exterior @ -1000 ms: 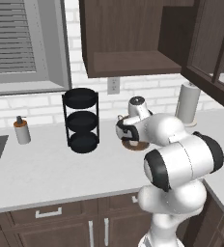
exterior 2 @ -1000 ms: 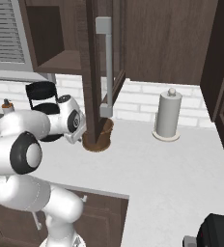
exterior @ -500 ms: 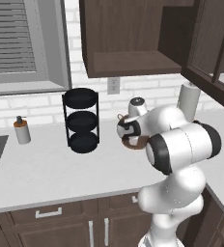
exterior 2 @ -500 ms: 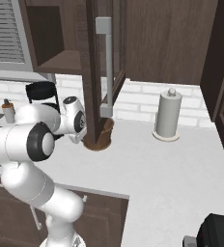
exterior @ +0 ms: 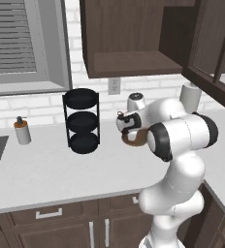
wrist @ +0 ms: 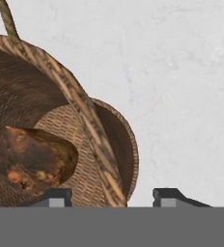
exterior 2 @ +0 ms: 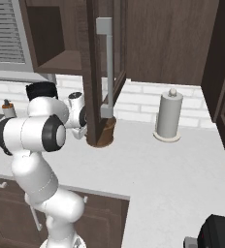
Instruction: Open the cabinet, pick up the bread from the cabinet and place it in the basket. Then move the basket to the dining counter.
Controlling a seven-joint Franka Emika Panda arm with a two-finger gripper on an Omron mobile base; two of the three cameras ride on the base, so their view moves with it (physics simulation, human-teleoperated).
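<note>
Since a second ago my elbow has swung up and over while my end effector (exterior: 129, 127) stays low at the basket (exterior: 135, 139). From the left base camera, the basket sits on the desk (exterior: 46, 169) right under my hand, below the open cabinet (exterior: 129, 38). From the right base camera, the cabinet door hides most of the basket (exterior 2: 106, 133). Through the hand camera, my end effector (wrist: 111, 195) is spread open, straddling the basket (wrist: 92, 130) rim; the bread (wrist: 32, 157) lies inside, left of my fingertips. The rim runs straight between them, ready for clamping.

Basket (wrist: 92, 140) cut by hand-view left edge.
</note>
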